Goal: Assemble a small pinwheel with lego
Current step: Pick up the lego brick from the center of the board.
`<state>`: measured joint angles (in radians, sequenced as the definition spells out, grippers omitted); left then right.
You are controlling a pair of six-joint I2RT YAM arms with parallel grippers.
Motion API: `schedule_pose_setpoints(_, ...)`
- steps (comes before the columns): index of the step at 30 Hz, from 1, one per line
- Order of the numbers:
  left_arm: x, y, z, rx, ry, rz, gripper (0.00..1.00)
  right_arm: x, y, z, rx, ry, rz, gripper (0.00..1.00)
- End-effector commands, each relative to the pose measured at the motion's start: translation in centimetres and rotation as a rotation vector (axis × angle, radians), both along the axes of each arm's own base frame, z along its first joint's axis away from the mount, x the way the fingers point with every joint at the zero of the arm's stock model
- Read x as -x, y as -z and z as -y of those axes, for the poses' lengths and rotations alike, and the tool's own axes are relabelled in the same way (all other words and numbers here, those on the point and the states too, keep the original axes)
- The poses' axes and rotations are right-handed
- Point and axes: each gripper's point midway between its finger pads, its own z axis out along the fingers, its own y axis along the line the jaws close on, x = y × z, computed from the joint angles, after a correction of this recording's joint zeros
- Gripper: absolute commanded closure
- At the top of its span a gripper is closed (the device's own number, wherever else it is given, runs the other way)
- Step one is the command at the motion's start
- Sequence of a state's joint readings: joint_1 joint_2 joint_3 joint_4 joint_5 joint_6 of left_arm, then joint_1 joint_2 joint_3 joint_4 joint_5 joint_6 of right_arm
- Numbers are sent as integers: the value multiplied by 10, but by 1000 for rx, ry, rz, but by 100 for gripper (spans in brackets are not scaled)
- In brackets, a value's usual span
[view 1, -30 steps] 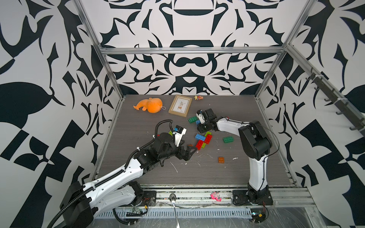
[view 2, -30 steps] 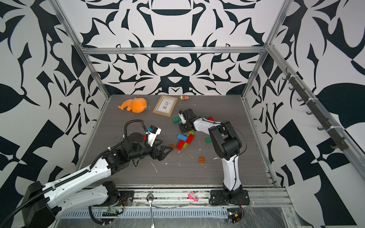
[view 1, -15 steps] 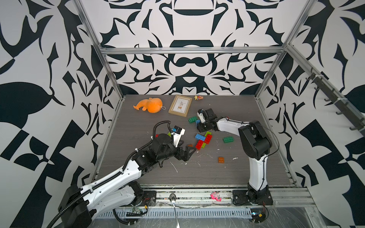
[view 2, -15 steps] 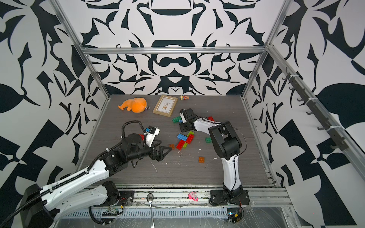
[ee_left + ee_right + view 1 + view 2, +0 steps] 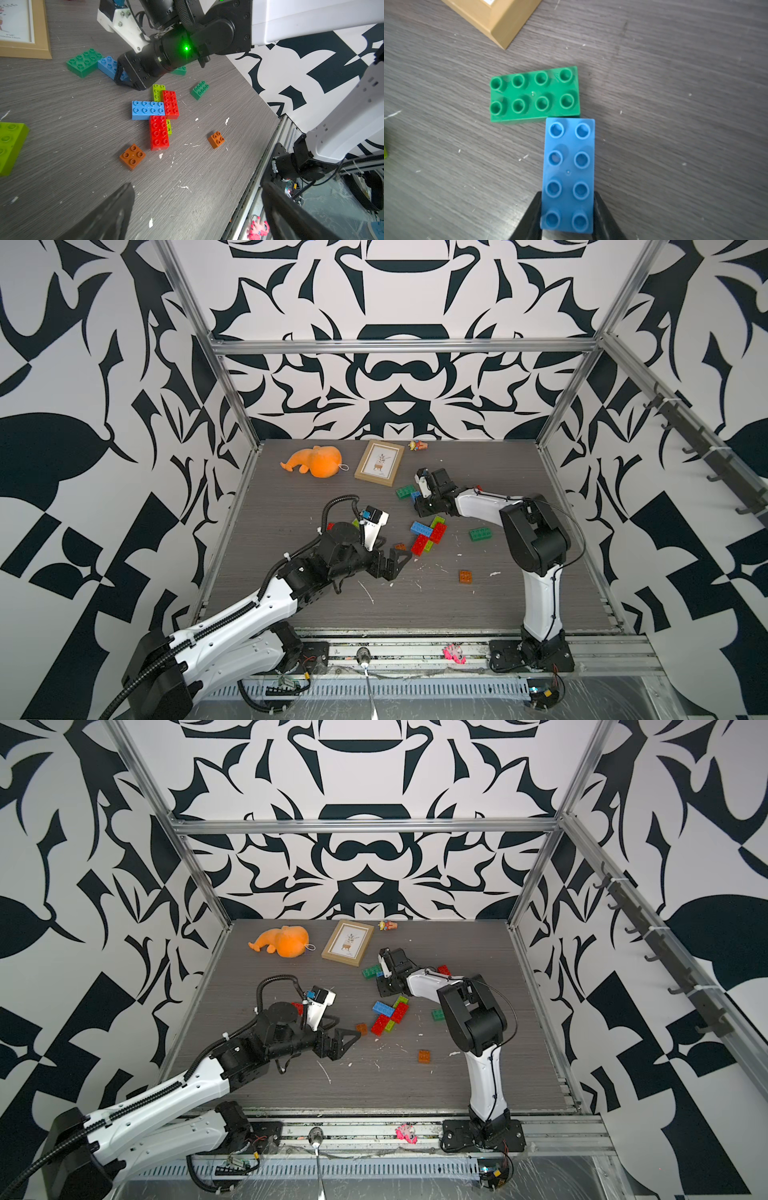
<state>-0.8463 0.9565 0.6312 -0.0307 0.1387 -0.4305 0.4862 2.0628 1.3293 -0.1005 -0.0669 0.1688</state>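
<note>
Two fingers [image 5: 529, 220] of the right gripper [image 5: 568, 209] have just pinched onto a blue brick [image 5: 568, 166] lying on the table [image 5: 675, 145], its end touching a dark green brick [image 5: 534, 95]: probably the next blade. The left gripper [image 5: 394, 566] hangs wide open beside the part-built pinwheel [image 5: 428, 535].

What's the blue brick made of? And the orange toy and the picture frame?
The blue brick looks like hard plastic: smooth, slightly shiny, with crisp moulded studs. The orange toy seems to be soft plush fabric: matte, lumpy, no hard edges. The picture frame looks like pale wood or wood-look board, matte with bevelled edges; I can't tell which.
</note>
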Motion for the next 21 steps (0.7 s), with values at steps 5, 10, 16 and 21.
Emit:
schedule_pose_setpoints(5, 3, 3, -6, 5, -13, -15, 0, 10, -39, -5, -46, -13, 42, 75)
schedule_pose_setpoints(10, 5, 0, -7, 17, -13, -15, 0, 27, -117, 3, -116, -13, 144, 79)
schedule_pose_setpoints(16, 14, 0, -6, 41, 25, -37, 0, 94, -163, 43, -174, 54, 167, 81)
schedule_pose_setpoints(21, 22, 8, 2, 39, 77, -87, 0, 160, -145, 69, -246, 110, 101, 85)
